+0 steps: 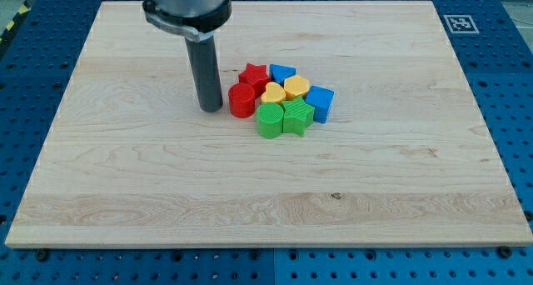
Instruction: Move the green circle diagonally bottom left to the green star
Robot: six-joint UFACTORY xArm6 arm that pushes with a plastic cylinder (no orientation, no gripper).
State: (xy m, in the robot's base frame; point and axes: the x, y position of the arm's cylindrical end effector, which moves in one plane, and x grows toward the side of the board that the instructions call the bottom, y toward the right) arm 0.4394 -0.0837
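The wooden board fills my view. My rod comes down from the view's top, my tip bare, holding nothing, just left of the red cylinder. The green circle touches the green star on its left, at the cluster's bottom edge.

We've got the green circle sitting flat on the surface, a ribbed, rounded block, a little above the middle of the surface and well clear of every edge. Pressed right against its right-edge side is the green star, same bright green, same ribbed top, its points just readable. The pair sit level with each other, on the cluster's side nearest the bottom edge.
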